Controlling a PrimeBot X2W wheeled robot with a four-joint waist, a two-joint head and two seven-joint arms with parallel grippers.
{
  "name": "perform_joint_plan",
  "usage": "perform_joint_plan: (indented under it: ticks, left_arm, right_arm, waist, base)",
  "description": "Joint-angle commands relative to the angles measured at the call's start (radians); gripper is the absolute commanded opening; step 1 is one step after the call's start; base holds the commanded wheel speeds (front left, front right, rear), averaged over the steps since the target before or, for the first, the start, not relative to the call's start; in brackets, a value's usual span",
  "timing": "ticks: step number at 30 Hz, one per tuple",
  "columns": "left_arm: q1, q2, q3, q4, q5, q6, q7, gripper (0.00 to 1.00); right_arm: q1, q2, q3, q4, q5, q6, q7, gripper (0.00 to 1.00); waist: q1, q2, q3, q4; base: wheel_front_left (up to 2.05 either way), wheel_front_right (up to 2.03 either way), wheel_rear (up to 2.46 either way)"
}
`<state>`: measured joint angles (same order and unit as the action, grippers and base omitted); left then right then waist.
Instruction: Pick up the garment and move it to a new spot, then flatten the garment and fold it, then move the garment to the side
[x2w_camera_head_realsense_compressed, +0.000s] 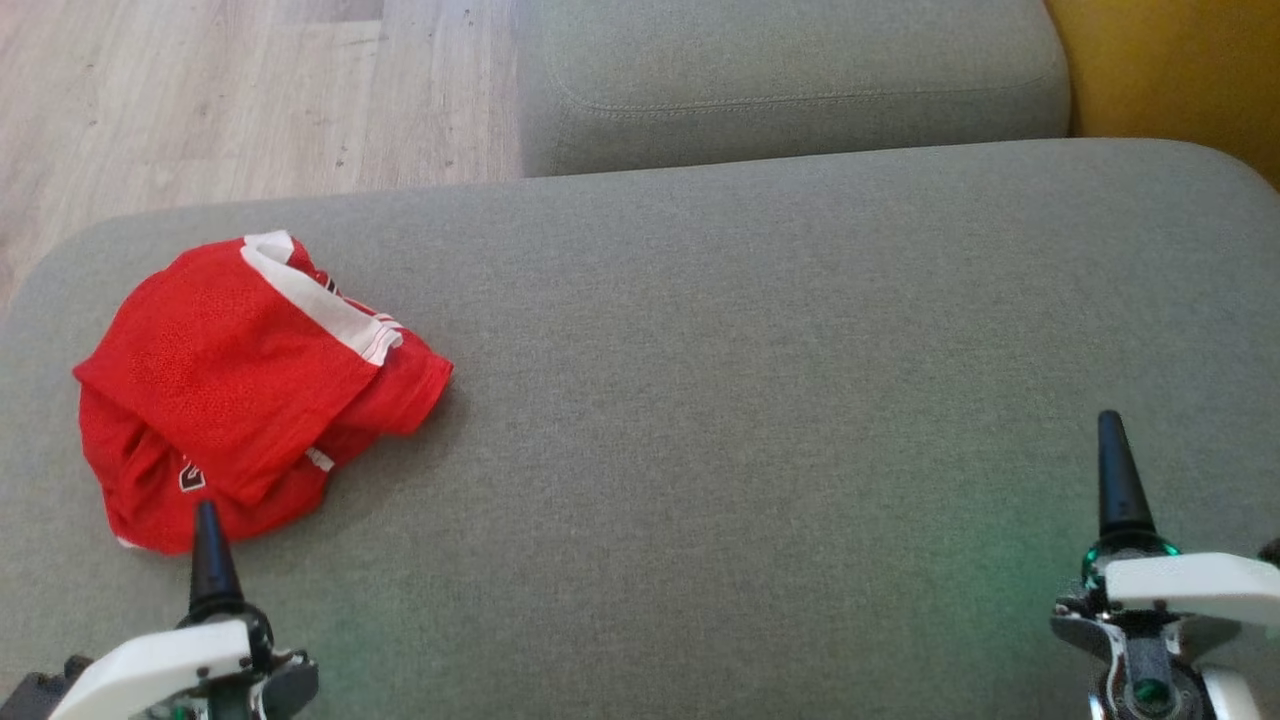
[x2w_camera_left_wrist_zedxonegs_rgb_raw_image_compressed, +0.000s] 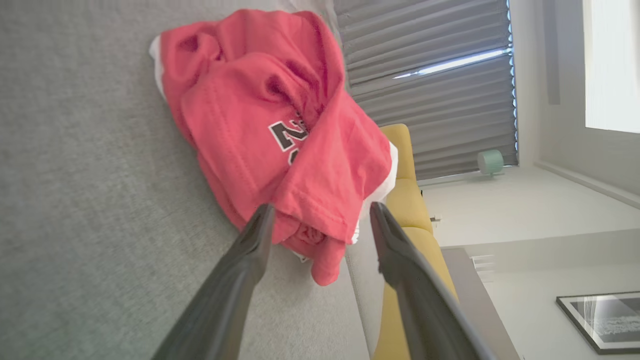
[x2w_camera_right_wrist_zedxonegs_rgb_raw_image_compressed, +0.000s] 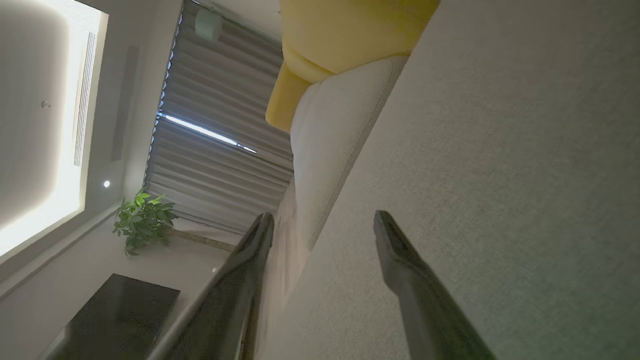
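Note:
The garment (x2w_camera_head_realsense_compressed: 230, 380) is a red shirt with white trim, crumpled in a heap on the left part of the grey seat cushion (x2w_camera_head_realsense_compressed: 750, 400). In the left wrist view the garment (x2w_camera_left_wrist_zedxonegs_rgb_raw_image_compressed: 280, 125) shows dark lettering, and its near hem lies between the fingertips. My left gripper (x2w_camera_head_realsense_compressed: 207, 515) stands open at the heap's near edge with nothing gripped; the same left gripper (x2w_camera_left_wrist_zedxonegs_rgb_raw_image_compressed: 321, 207) has its jaws spread wide. My right gripper (x2w_camera_head_realsense_compressed: 1110, 425) is far off at the lower right over bare cushion. The right wrist view shows the right gripper (x2w_camera_right_wrist_zedxonegs_rgb_raw_image_compressed: 322, 216) open and empty.
A second grey cushion (x2w_camera_head_realsense_compressed: 800, 80) sits behind the seat. Wooden floor (x2w_camera_head_realsense_compressed: 200, 100) lies beyond the seat's far-left edge. A yellow seat (x2w_camera_head_realsense_compressed: 1170, 70) stands at the far right. A wide stretch of grey fabric separates the garment from my right gripper.

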<state>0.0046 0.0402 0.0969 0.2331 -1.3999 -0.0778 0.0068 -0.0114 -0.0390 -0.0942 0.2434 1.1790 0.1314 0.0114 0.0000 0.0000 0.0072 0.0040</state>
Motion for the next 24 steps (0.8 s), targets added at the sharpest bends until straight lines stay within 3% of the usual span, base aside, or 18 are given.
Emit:
perform_joint_plan:
  ticks: [1,24]
  left_arm:
    - [-0.055,0.006,0.011,-0.055,0.034,0.008,-0.011,1.0]
    - [-0.059,0.007,-0.13,-0.19,0.5,0.078,-0.076,1.0]
  right_arm:
    - [-0.05,-0.006,0.019,-0.051,-0.055,0.0,-0.015,1.0]
    - [-0.056,-0.007,0.092,-0.121,-0.429,0.0,-0.08,1.0]
  waist:
    - [0.0,0.0,0.001,0.0]
    - [0.0,0.0,0.006,-0.009]
  base:
    - [0.0,0.0,0.0]
    - [0.0,0.0,0.0]
